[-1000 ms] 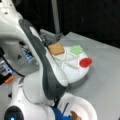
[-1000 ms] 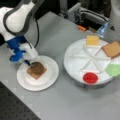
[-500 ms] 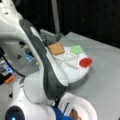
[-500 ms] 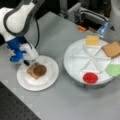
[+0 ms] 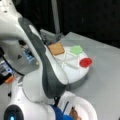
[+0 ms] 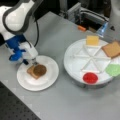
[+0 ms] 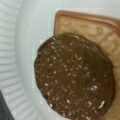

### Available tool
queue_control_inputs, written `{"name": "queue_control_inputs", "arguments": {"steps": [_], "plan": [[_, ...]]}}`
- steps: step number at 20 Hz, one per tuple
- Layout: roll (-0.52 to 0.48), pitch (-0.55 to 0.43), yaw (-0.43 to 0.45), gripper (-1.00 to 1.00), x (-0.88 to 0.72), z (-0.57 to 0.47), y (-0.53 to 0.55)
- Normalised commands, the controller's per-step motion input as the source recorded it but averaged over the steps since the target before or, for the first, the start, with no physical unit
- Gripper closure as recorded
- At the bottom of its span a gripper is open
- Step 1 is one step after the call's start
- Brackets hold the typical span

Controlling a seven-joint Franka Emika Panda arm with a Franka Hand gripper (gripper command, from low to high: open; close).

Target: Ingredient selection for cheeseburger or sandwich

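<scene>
White round plate [image 6: 47, 80]: sits on the grey bench [image 6: 62, 105] at the left in a front view, serving as the assembly spot; smooth centre, ribbed rim as the wrist view shows.

Bread slice [image 6: 30, 71]: tan-brown square with a raised edge, lying flat on the plate as the base layer; dark brown round patty [image 6: 39, 70] rests on top of it, speckled and glossy, overhanging one side of the slice in the wrist view [image 7: 75, 80]; the sandwich so far is these two layers.

Gripper [image 6: 32, 61]: hangs just above the far-left edge of the stack, beside the patty; its jaws are fully apart; nothing is seen held.

Divided tray [image 6: 75, 67]: white, round, ribbed into wedge compartments, at the right, holding the unused stock apart by kind; yellow cheese square [image 6: 92, 40] at the far side; second bread slice [image 6: 111, 49] at the far right; green piece [image 6: 113, 69] and red disc [image 6: 90, 78] nearer.
</scene>
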Motion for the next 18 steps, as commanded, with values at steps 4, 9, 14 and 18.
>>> {"name": "queue_control_inputs", "arguments": {"steps": [4, 9, 14, 18], "plan": [[-0.189, 0.275, 0.115, -1.00, -0.01, 0.39, 0.10], [-0.259, 0.251, 0.071, -1.00, -0.05, 0.29, 0.16], [-0.343, 0.196, 0.085, -1.00, -0.20, 0.23, 0.24], [-0.425, 0.163, 0.056, -1.00, -0.34, 0.27, 0.39]]}}
